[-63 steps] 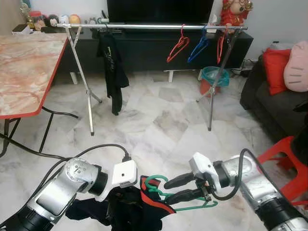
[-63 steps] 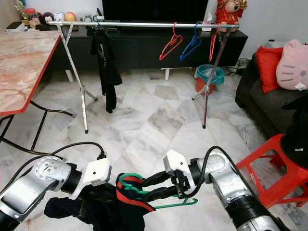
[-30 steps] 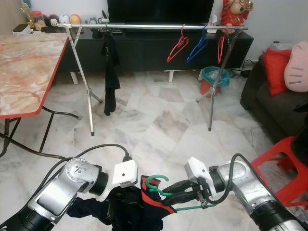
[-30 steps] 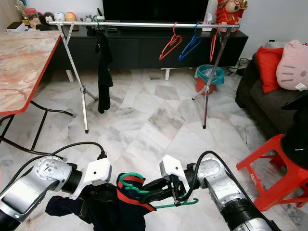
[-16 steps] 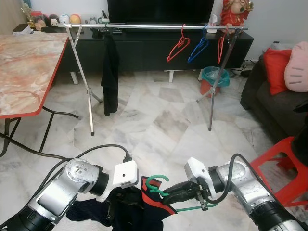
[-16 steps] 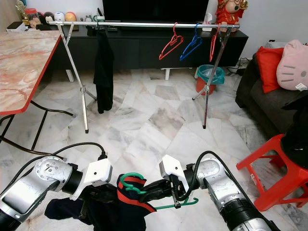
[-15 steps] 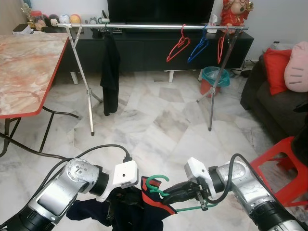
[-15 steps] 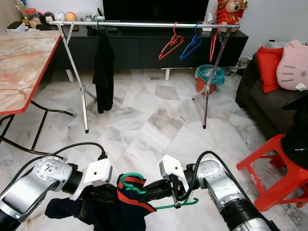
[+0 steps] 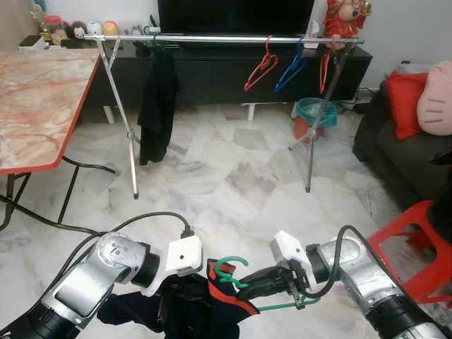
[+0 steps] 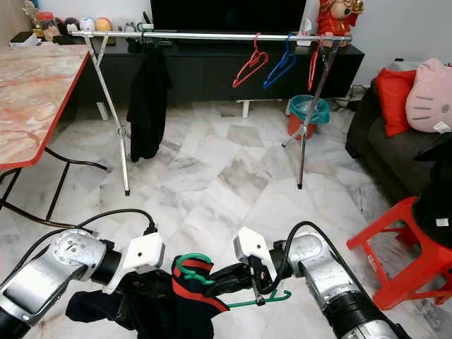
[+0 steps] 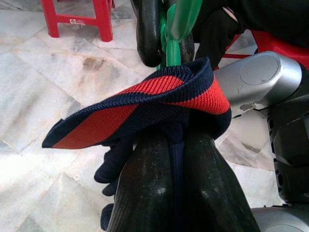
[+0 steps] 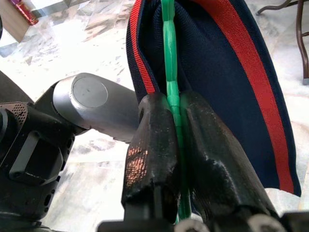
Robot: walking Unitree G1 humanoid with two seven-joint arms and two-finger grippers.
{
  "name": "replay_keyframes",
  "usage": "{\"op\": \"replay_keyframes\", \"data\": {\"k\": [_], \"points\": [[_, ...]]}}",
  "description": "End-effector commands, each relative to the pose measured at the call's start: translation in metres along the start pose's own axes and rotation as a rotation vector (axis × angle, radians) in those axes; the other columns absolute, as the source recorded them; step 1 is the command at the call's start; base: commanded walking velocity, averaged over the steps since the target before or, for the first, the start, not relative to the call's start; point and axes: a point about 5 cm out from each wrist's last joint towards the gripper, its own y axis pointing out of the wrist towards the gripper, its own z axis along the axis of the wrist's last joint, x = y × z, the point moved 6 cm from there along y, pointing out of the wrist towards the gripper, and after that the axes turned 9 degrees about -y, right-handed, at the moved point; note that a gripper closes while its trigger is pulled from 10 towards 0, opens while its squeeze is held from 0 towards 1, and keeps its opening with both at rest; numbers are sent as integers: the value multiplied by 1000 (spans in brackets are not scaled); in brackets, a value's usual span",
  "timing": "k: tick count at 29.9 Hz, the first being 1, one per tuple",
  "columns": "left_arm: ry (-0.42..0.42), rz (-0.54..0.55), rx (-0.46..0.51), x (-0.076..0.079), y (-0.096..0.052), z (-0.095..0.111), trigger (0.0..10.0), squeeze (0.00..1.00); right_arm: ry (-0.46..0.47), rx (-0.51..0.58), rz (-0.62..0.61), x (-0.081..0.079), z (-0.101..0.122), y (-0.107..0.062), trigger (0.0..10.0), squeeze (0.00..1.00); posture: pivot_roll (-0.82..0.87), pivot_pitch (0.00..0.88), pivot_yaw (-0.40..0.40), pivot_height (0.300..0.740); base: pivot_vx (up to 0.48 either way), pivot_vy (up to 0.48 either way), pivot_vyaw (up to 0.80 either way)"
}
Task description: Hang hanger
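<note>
I am judging the green hanger [image 10: 233, 300] as light, thin and slick, with a soft navy-and-red shirt [image 10: 180, 307] draped limp over it, so the wire is the firm place to hold. My right fingers [image 12: 164, 159] are pinching that wire; my left fingers [image 11: 159, 193] are pressed together on the collar just beside it. Well beyond the hanger, the clothes rail [image 10: 212, 35] is waiting.

Inspector A: Both arms are silver brushed-metal cylinders with black joint collars and round end caps. White box-shaped wrist housings sit behind each gripper.

Inspector B: Noted. Black cables loop over each forearm. The left gripper [image 11: 169, 188] and right gripper [image 12: 176, 145] have long, glossy black, scuffed fingers.
</note>
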Motion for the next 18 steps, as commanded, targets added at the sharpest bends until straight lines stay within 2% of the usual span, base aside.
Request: {"op": "replay_keyframes", "data": {"k": [1, 14, 15, 16, 17, 18], "points": [[34, 6, 4, -2, 0, 7, 10000, 0, 8, -15, -17, 2, -3, -4, 0, 0, -26, 0, -90, 740, 0, 0, 0], [47, 15, 23, -3, -3, 10, 10000, 0, -5, -25, -37, 5, -5, -2, 0, 0, -23, 0, -90, 740, 0, 0, 0], [47, 15, 23, -3, -3, 10, 10000, 0, -16, -30, -44, 6, -6, -3, 4510, 0, -23, 0, -90, 740, 0, 0, 0], [47, 15, 22, -3, -3, 10, 10000, 0, -30, -35, -52, 7, -6, -3, 4510, 0, -23, 0, -90, 740, 0, 0, 0], [47, 12, 24, -2, -3, 10, 10000, 0, -25, -47, -50, 7, -8, -3, 10000, 0, -24, 0, -92, 740, 0, 0, 0], [47, 10, 24, -2, -3, 10, 10000, 0, -24, -50, -47, 6, -9, -3, 10000, 0, -24, 0, -92, 740, 0, 0, 0]]}}
